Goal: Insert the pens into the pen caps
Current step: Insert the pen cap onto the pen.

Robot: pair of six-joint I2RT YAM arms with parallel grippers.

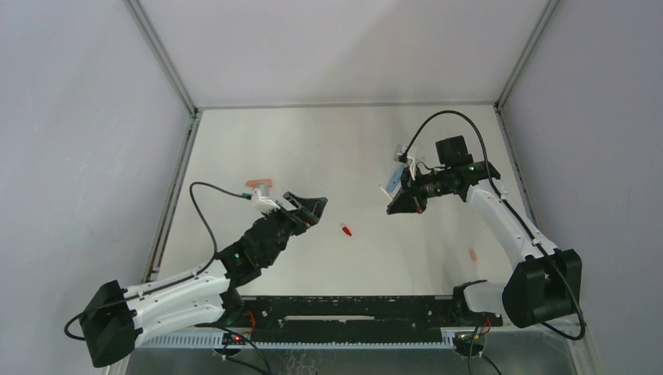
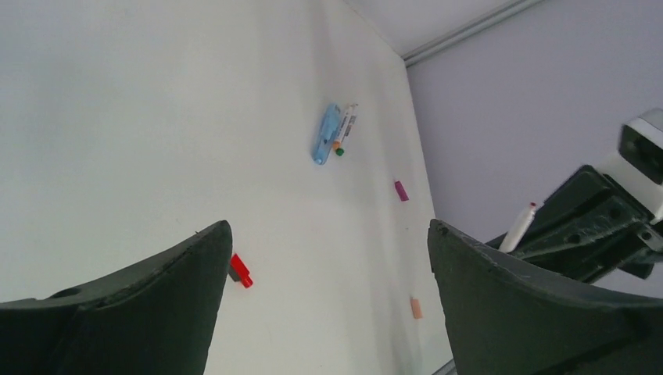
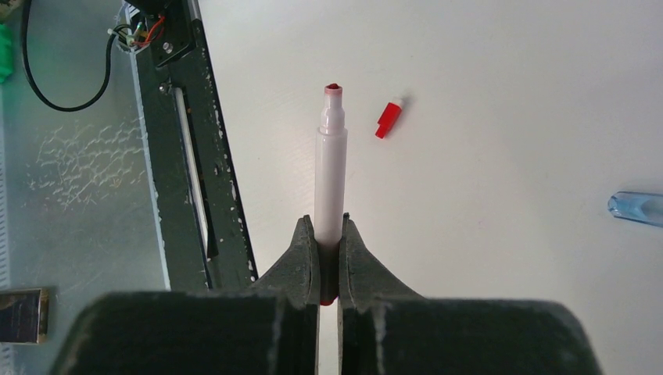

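From above and behind the arm bases we look down on the whole counter (image 1: pixel 258 141) from far off. Our left wrist view sits low and close, peering between the left fingers (image 2: pixel 141 312) across the counter. Our right wrist view (the closest of the three) looks down past the right fingers (image 3: pixel 301 262) toward the near-edge rail (image 3: pixel 219 187). All three share the red cap (image 1: pixel 345 230); both wrist views share the pen (image 3: pixel 331 168).

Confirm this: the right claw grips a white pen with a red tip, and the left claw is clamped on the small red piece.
Wrong on the left claw: it stands open and empty, the small red piece lying loose on the table, as the left wrist view shows. The rest holds.
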